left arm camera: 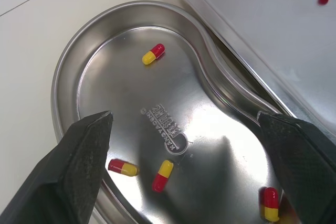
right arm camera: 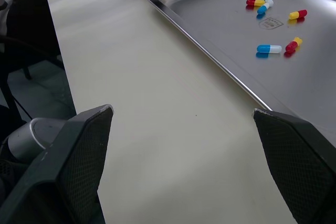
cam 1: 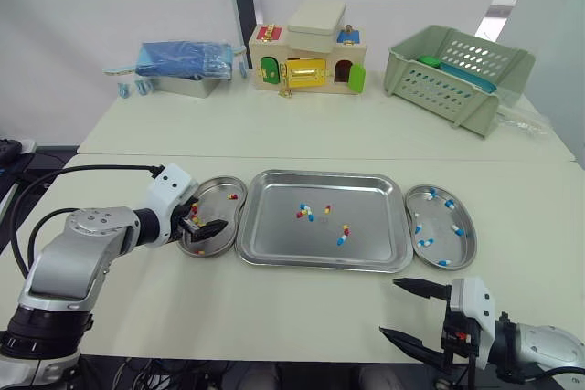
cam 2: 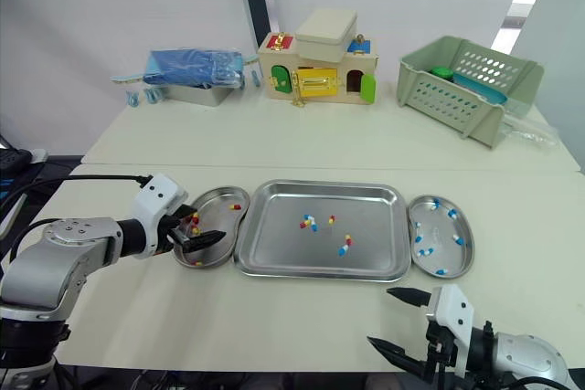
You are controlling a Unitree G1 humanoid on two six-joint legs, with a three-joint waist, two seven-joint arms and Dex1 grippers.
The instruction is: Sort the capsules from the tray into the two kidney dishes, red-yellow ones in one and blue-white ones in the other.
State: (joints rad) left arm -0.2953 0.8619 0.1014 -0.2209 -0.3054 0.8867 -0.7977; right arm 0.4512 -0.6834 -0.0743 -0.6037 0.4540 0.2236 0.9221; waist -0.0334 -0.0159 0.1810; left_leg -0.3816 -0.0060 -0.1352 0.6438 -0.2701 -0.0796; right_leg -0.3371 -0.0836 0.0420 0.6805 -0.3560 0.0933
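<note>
Bright even light, soft shadows, mild glare on the tray [cam 1: 274, 237].

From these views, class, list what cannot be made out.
Head views: the open left gripper covers part of the left steel kidney dish; capsule count unsure.
Head views: walls of the green slatted plastic basket hide most contents.
Right wrist view: the picture edge cuts that dish off.

Blue pouch [cam 1: 183, 57] on tin [cam 1: 192, 87], wooden latch house [cam 1: 309, 59], green basket [cam 1: 457, 75] (tilted).
</note>
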